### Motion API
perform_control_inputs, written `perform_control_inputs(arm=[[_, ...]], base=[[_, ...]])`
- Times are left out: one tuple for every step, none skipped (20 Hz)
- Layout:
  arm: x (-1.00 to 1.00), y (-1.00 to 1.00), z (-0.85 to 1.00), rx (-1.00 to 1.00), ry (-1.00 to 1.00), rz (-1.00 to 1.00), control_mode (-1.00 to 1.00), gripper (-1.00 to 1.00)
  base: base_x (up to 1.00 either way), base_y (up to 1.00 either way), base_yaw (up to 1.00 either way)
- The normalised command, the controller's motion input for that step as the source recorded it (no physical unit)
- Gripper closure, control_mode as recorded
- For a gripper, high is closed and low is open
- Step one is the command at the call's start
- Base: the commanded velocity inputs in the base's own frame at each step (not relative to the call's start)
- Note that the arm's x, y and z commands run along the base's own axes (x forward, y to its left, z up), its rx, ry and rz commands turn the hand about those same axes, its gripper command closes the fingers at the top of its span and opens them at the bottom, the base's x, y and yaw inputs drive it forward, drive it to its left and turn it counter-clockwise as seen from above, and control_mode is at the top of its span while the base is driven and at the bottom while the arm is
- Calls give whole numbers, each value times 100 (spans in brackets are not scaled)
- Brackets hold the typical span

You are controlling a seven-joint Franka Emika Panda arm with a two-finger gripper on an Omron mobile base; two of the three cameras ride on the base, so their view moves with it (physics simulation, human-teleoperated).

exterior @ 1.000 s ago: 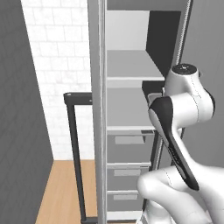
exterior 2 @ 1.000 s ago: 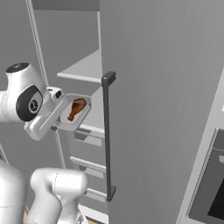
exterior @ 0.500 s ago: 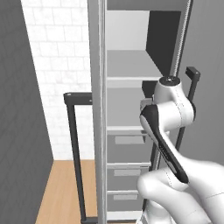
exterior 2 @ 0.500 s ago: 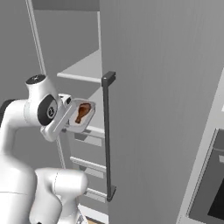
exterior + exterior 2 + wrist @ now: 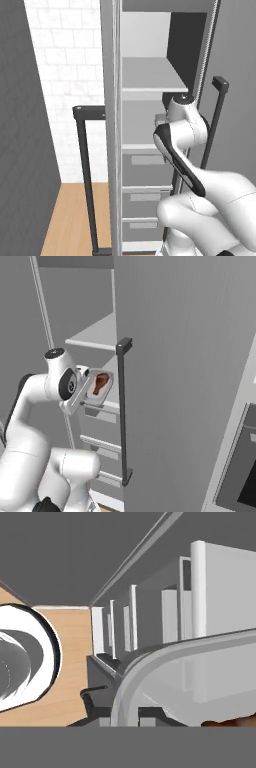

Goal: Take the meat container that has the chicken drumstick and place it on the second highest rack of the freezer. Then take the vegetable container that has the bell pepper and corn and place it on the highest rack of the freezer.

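Gripper (image 5: 85,390) jaws clamp the rim of the meat container (image 5: 98,387), chicken drumstick (image 5: 100,383) inside, just before the freezer's (image 5: 165,356) second highest rack (image 5: 141,148); best kept level while sliding in.

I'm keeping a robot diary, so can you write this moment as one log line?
phase: carrying meat container | fingers: shut on its rim | contents: chicken drumstick | position: at open freezer, near second highest rack | placed: not yet
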Motion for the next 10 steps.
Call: perform_control_inputs(arm=[[69, 0, -12, 0, 0, 0, -100, 100], [68, 0, -9, 1, 0, 0, -100, 100], [68, -1, -4, 2, 0, 0, -100, 100], [67, -5, -2, 3, 0, 0, -100, 100], [64, -8, -1, 2, 0, 0, -100, 100], [62, -9, -9, 2, 0, 0, -100, 100], [58, -14, -16, 3, 0, 0, -100, 100], [53, -9, -26, 1, 0, 0, -100, 100], [46, -10, -38, 0, 0, 0, -100, 100], [36, -16, -48, 1, 0, 0, -100, 100]], base=[[0, 0, 0], [0, 0, 0], [0, 0, 0], [0, 0, 0], [0, 0, 0], [0, 0, 0], [0, 0, 0], [0, 0, 0], [0, 0, 0], [0, 0, 0]])
